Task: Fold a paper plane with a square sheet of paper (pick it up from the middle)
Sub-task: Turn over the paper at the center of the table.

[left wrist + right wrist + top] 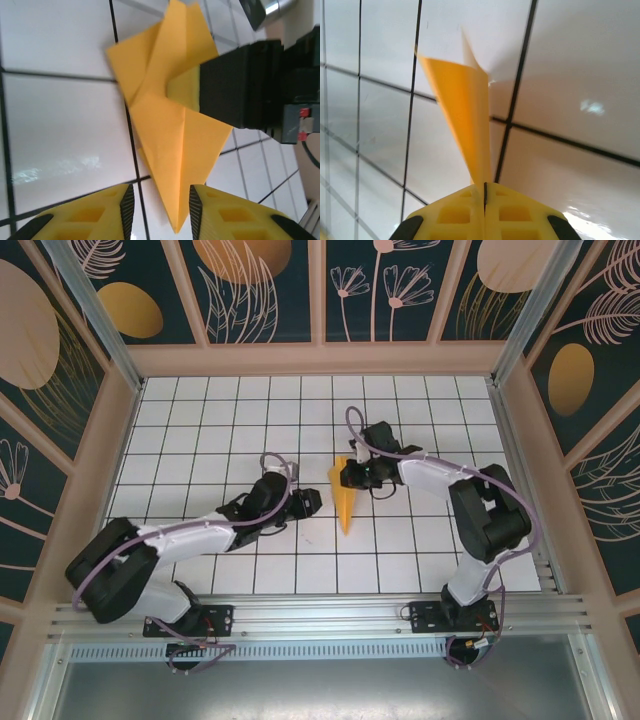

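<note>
Right wrist view: the right gripper [485,189] is pressing its two yellow fingers [455,216] flat against each other, with only a thin dark seam between them. It is pinching an edge of the paper plane [462,115] in that seam. The paper is rising out of the pinch as a thin, smooth orange-yellow flap. The flap is narrow at the fingers and widens away from them. It is standing off the white tiled table [570,75] and casting a soft shadow on it.

Left wrist view: the left gripper [160,202] is keeping its yellow fingers [90,220] spread, with a clear gap between the ribbed black pads. It is gripping nothing. The plane's pointed tip is lying in that gap; I cannot tell whether either pad is touching it. The paper is plain and is showing a long centre crease, with layered triangular folds towards the wide end. The right gripper's black body is sitting over the right side of that wide end.

Top external view: the plane is lying near the middle of the table as a narrow dart, pointing towards the arm bases. The right gripper is clamping the wide far end. The left gripper is sitting just beside the plane's left edge. The tiles are looking glossy, with dark grout lines between them.
</note>
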You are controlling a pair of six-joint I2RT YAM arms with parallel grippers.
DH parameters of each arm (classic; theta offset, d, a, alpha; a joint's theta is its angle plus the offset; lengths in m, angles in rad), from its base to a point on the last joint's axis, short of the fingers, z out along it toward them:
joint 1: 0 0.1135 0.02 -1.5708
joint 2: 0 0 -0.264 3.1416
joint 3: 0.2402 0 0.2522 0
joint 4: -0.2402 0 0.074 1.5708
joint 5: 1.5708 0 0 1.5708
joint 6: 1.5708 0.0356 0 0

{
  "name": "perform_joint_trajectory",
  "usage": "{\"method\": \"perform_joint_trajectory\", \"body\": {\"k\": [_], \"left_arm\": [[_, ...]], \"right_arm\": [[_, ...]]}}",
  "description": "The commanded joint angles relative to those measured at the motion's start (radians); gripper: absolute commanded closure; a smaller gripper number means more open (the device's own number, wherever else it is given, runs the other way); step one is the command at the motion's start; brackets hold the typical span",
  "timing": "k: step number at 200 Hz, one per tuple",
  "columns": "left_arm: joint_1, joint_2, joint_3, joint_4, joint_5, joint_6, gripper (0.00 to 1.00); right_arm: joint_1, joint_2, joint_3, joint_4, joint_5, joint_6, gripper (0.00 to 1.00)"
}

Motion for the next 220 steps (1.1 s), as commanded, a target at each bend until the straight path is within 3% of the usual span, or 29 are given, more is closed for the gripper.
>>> {"method": "perform_joint_trajectory", "body": {"k": [1, 33, 74, 123, 144, 220], "left_arm": [[0.003, -0.118, -0.035, -0.135, -0.244, -0.039, 0.61], [0.024, -0.268, -0.095, -0.248, -0.408, -0.105, 0.59], [0.04, -0.436, -0.171, -0.296, -0.513, -0.165, 0.59], [0.04, -0.534, -0.181, -0.377, -0.588, -0.183, 0.59], [0.041, -0.559, -0.19, -0.386, -0.599, -0.184, 0.59], [0.041, -0.567, -0.213, -0.38, -0.567, -0.181, 0.59]], "right_arm": [[0.018, -0.09, 0.108, -0.247, 0.332, -0.108, 0.93], [0.094, -0.057, 0.206, -0.413, 0.675, -0.155, 0.93], [0.244, 0.073, 0.28, -0.462, 0.825, -0.112, 0.92], [0.427, 0.289, 0.425, -0.499, 0.835, -0.033, 0.88], [0.471, 0.338, 0.471, -0.495, 0.799, -0.002, 0.8], [0.49, 0.306, 0.46, -0.402, 0.523, -0.005, 0.53]]}}
